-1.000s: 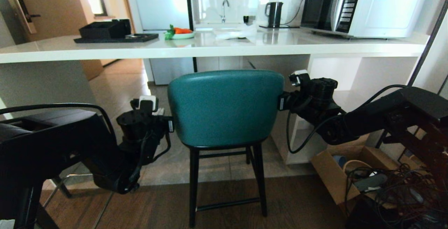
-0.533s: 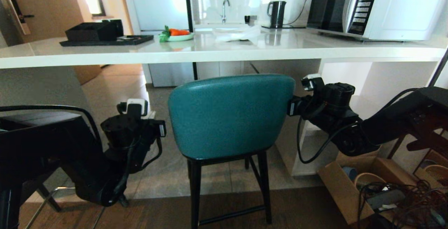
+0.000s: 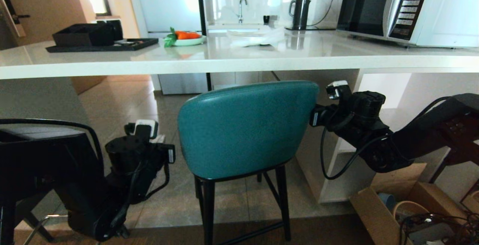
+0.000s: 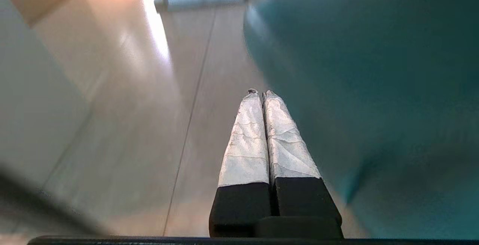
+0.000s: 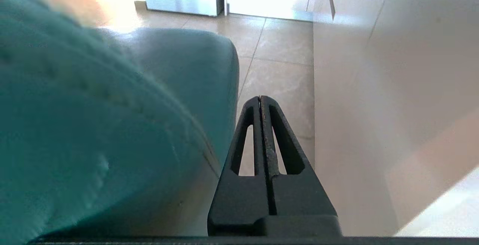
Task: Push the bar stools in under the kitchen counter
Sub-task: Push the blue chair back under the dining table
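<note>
While both closed end effectors, left (image 4: 261, 93) and right (image 5: 261, 99), flank the teal stool (image 3: 243, 129), it could twist sideways under the counter (image 3: 224, 63).

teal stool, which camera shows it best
The head view: it shows the teal stool nearly whole, backrest and black legs, standing before the counter. The left wrist view catches only a blurred teal side beside the left gripper; the right wrist view shows a close stretch of cushion beside the right gripper.

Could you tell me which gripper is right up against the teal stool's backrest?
The right gripper, beside the teal stool; the left gripper hangs apart.
</note>
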